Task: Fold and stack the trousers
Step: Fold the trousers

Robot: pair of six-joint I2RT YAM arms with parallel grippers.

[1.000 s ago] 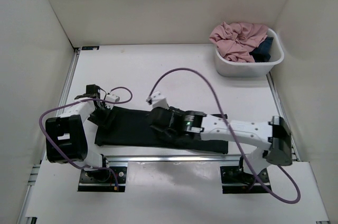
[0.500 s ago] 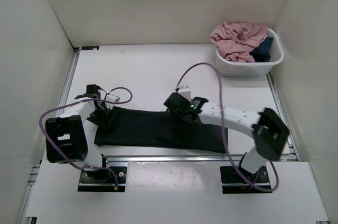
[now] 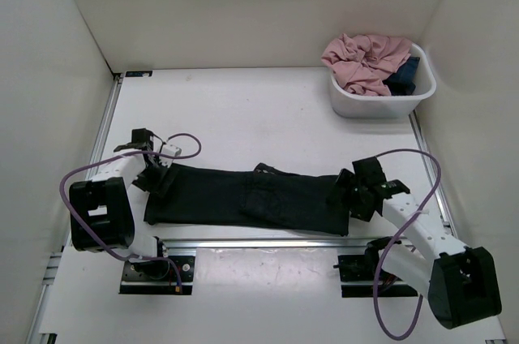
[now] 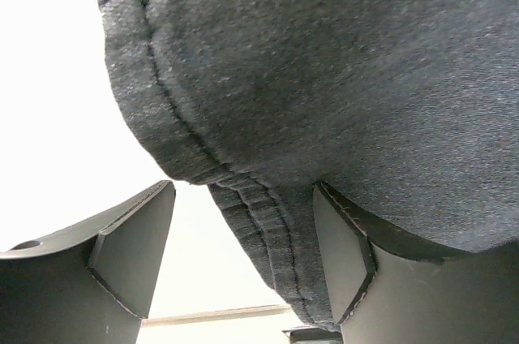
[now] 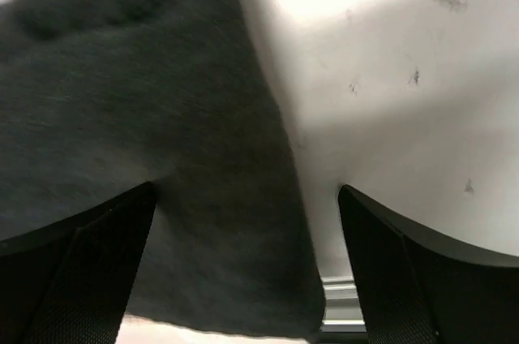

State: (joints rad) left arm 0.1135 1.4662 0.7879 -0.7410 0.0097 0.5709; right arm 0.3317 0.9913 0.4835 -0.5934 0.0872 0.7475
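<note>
The black trousers [image 3: 211, 194] lie stretched left to right near the table's front edge, with a small ridge of cloth at their middle. My left gripper [image 3: 156, 175] is at their left end. In the left wrist view it [image 4: 243, 259] stands open with the stitched hem [image 4: 268, 247] between its jaws: the hem lies against the right finger [image 4: 345, 255] and a white gap separates it from the left one. My right gripper [image 3: 346, 195] is at their right end. It [image 5: 251, 267] is open wide over the corner of the cloth [image 5: 122, 117].
A white tub [image 3: 381, 105] at the back right holds a pink garment [image 3: 365, 60] and a small dark blue garment [image 3: 405, 76]. A metal rail [image 3: 259, 242] runs along the front just below the trousers. White walls enclose the table on three sides.
My right arm has swung from the middle of the trousers to their right end, and its jaws have opened wider. The left arm has stayed in place.
</note>
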